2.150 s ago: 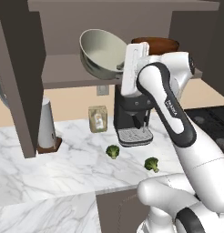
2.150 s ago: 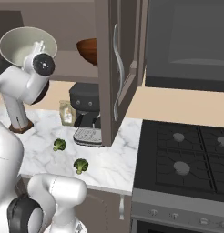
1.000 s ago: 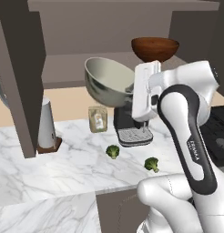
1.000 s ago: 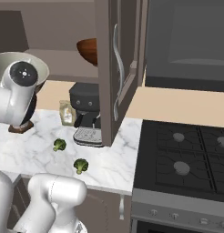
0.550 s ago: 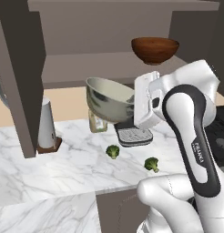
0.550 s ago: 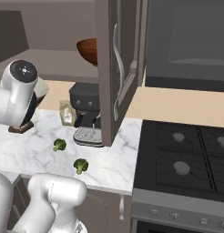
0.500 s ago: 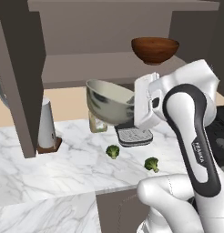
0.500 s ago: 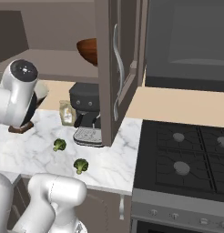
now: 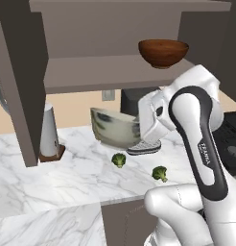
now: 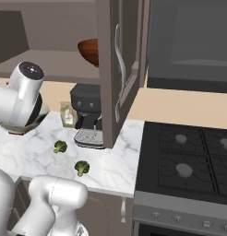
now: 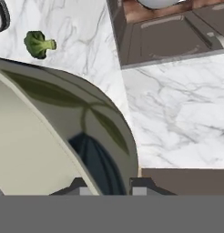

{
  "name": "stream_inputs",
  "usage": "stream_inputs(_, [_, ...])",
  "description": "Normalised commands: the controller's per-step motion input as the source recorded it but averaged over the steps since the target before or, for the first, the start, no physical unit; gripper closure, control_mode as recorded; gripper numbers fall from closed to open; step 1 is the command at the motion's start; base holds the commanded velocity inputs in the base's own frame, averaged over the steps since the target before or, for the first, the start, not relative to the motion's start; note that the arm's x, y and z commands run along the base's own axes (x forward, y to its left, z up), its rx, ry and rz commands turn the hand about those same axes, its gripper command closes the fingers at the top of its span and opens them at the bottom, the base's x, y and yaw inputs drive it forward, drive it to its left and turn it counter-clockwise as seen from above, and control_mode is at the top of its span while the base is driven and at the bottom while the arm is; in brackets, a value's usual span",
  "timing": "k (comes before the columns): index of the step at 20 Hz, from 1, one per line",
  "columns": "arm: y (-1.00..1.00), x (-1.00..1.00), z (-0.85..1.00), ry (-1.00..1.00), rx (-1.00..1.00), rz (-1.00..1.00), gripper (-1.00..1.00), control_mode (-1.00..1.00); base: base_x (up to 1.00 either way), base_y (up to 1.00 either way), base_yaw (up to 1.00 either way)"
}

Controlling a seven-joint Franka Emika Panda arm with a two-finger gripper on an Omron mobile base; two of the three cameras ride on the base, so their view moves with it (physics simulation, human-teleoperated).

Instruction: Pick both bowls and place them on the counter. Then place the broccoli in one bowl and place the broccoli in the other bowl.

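Note:
My gripper (image 9: 140,126) is shut on the rim of the pale grey-cream bowl (image 9: 115,128), which hangs tilted on its side low over the white marble counter (image 9: 67,178). In the hand view the bowl (image 11: 50,136) takes up the left side, its rim between my fingertips (image 11: 141,186). From the right base view its edge (image 10: 24,126) peeks out under my wrist. The glossy red-brown bowl (image 9: 163,52) (image 10: 89,50) stands on the open cabinet shelf. Two broccoli pieces lie on the counter, one (image 9: 119,159) (image 10: 60,146) (image 11: 38,44) just below the held bowl, the other (image 9: 159,173) (image 10: 81,167) nearer the front edge.
A dark coffee machine (image 10: 90,115) with a drip tray (image 9: 144,148) stands behind the arm, a small jar (image 10: 67,114) beside it. A white bottle (image 9: 49,132) sits on a brown coaster at the left. An open cabinet door (image 10: 120,69) hangs over the counter. The black stovetop (image 10: 189,161) lies right.
My gripper has come down from shelf height with the grey-cream bowl, now low over the counter and a little further left. The red-brown bowl and both broccoli have stayed put.

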Motion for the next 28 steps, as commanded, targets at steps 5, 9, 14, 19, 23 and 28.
stream_inputs(5, [0.13,0.0,-0.55,-0.03,-0.04,0.02,1.0,-1.0,0.0,0.0,0.0])
stream_inputs(9, [0.22,0.02,-0.58,-0.2,-0.18,0.12,1.0,-1.0,0.0,0.0,0.0])
stream_inputs(14, [0.13,0.1,-0.49,-0.03,-0.14,0.14,1.0,-1.0,0.0,0.0,0.0])
stream_inputs(19, [0.12,0.06,-0.55,-0.06,-0.1,0.13,1.0,-1.0,0.0,0.0,0.0])
stream_inputs(23, [0.01,0.25,-0.36,0.01,0.02,0.07,1.0,-1.0,0.0,0.0,0.0])
stream_inputs(28, [0.0,0.35,-0.36,0.0,0.02,0.01,1.0,-1.0,0.0,0.0,0.0])
